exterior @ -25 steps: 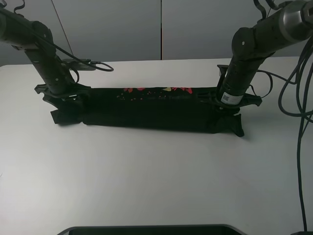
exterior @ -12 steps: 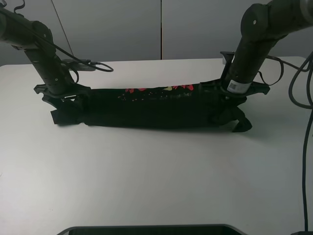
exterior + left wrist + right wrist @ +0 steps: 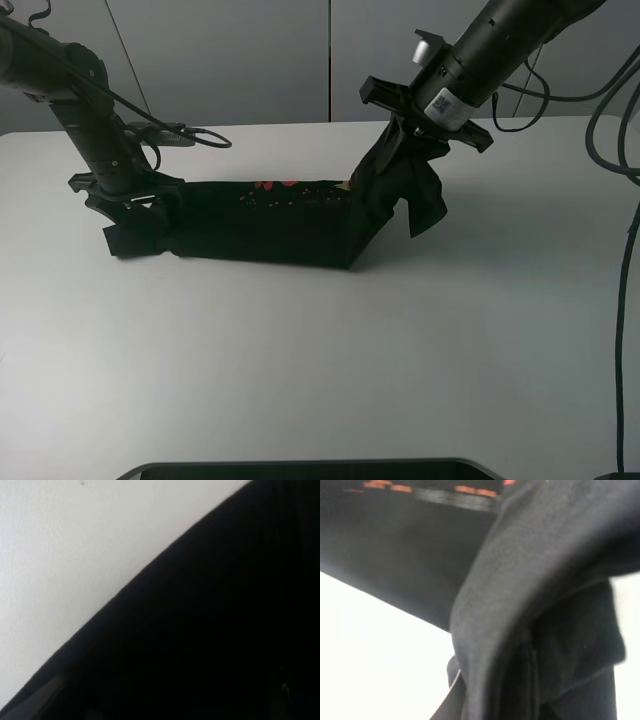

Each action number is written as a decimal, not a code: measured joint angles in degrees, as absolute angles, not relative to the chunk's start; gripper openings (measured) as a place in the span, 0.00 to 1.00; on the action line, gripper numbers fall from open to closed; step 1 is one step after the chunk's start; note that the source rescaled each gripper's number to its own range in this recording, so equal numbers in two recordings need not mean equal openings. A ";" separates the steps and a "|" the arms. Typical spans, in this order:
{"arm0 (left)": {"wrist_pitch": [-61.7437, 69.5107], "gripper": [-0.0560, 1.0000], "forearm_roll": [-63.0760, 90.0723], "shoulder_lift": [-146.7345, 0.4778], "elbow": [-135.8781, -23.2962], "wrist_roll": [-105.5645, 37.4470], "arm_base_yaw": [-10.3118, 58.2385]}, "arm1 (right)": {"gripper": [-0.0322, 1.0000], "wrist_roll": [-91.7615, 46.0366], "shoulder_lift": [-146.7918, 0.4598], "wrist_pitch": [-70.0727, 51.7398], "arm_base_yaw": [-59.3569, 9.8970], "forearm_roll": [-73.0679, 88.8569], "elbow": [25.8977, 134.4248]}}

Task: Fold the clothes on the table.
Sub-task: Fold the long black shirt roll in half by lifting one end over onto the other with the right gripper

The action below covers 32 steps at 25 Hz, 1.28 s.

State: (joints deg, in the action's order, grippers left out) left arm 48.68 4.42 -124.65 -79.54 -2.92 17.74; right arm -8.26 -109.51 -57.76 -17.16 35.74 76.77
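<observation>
Well, T-shirt (image 3: 270, 225): black, lay as a long folded strip across the far half of the counter (image 3: 300, 370), its right end raised and hanging in a drape.
Right fingers (image 3: 400, 125): pinched that raised end, above the strip.
Left fingers (image 3: 128, 200): spread wide, low on the strip's left end.

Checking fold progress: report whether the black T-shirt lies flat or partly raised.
Partly raised. The right end of the T-shirt hangs from the right gripper, clear of the table; the rest lies in a folded band.

Black tubular arms (image 3: 98, 138), dark cables (image 3: 613, 340), white label (image 3: 440, 103)
</observation>
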 joint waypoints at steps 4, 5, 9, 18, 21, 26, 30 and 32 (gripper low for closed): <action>48.88 0.95 4.31 -124.65 -79.54 -2.92 17.74 | 0.15 -15.61 -110.48 -57.87 -17.16 47.42 76.82; 48.99 0.95 4.31 -124.65 -79.54 -2.92 17.74 | 0.15 -16.93 -111.21 -57.74 -17.16 49.79 76.82; 49.01 0.95 4.31 -124.65 -79.54 -2.92 17.74 | 0.15 -19.38 -114.66 -54.62 -19.77 54.37 77.16; 49.13 0.95 4.54 -124.65 -79.54 -2.92 17.74 | 0.15 -20.41 -126.01 -50.97 -29.29 60.24 87.77; 49.13 0.95 4.62 -124.65 -79.54 -2.92 17.74 | 0.15 -20.41 -129.73 -50.93 -31.03 62.50 91.42; 49.13 0.95 4.62 -124.65 -79.54 -2.92 17.74 | 0.15 -20.41 -134.01 -48.05 -32.33 66.06 93.41; 49.13 0.95 4.82 -124.65 -79.54 -2.92 17.74 | 0.15 -22.34 -135.56 -45.08 -33.19 68.35 93.50; 49.13 0.95 5.02 -124.65 -79.54 -2.92 17.74 | 0.15 -23.27 -135.78 -43.44 -34.31 68.70 93.62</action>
